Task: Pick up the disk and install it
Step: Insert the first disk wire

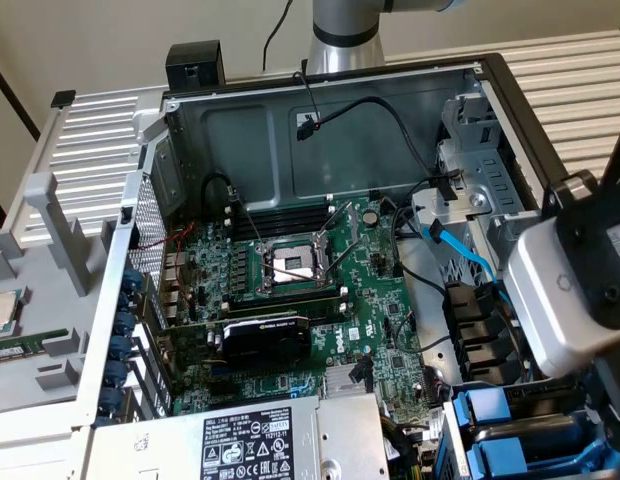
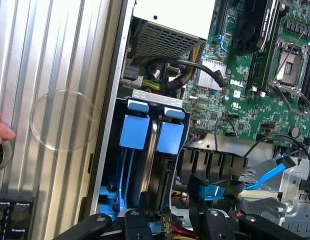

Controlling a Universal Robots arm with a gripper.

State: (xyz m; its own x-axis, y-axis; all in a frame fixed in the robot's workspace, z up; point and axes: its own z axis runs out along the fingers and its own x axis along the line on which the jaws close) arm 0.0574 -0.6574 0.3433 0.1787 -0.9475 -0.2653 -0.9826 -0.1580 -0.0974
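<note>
Cables (image 2: 181, 66) loop beside blue drive carriers (image 2: 133, 131).

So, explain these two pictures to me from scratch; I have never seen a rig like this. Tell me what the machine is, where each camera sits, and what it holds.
The machine is a single robot arm with a gripper at its end. The exterior view comes from a camera off the arm. It looks into an open computer case holding a green motherboard, a grey power supply with a label, and loose cables. The wrist view comes from a camera on the arm's wrist, looking past the gripper into the same case. There the gripper hangs over the drive bay, where two blue-framed drives stand side by side. I cannot tell which one is the disk to install, or whether the gripper grips either. A person's fingertip rests by the ribbed panel.
</note>
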